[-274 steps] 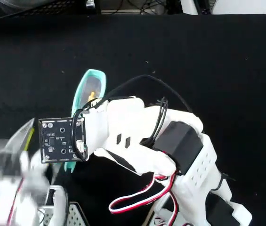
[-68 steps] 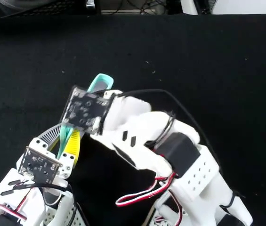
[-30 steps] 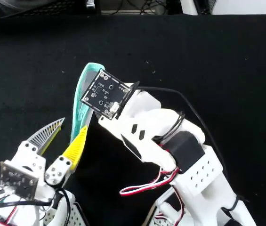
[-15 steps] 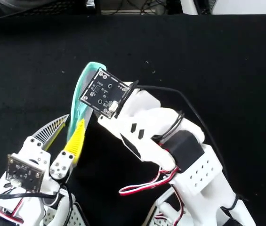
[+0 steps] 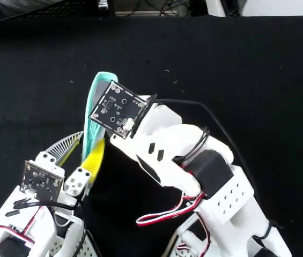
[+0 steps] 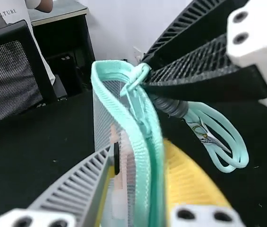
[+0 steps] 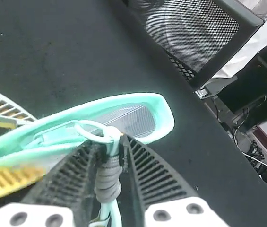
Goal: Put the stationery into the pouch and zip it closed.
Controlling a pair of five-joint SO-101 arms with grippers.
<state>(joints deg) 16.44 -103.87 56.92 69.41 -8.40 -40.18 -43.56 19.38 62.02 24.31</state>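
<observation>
Mint-green mesh pouch [image 5: 92,107] held in the air above the black counter [image 5: 221,64], between your two arms.

Left gripper [image 5: 90,140]: it sits at the near end of the pouch. The yellow finger [image 5: 93,159] lies along one side and the grey ribbed finger [image 5: 65,145] along the other. In the left wrist view your left gripper [image 6: 138,149] is closing around the pouch, not yet clamped on it.

Right gripper [image 7: 116,142]: its black ribbed fingers are drawn together on the grey zipper pull [image 7: 107,175], with no gap left between them. The pull sits at the mint zip edge along the top of the pouch [image 7: 124,116]. The left wrist view shows your right gripper [image 6: 147,78] coming in from above and to one side, with the zipper pull [image 6: 168,105] pinched in it. In the high view this arm's camera board [image 5: 116,110] hangs over the far end of the pouch and hides the grip.

Contents: a pale strip [image 6: 118,182] shows through the mesh, and you cannot tell what it is. You also cannot tell how far along the zip is closed.

Background: a mesh chair [image 6: 10,80] stands beyond the counter.
</observation>
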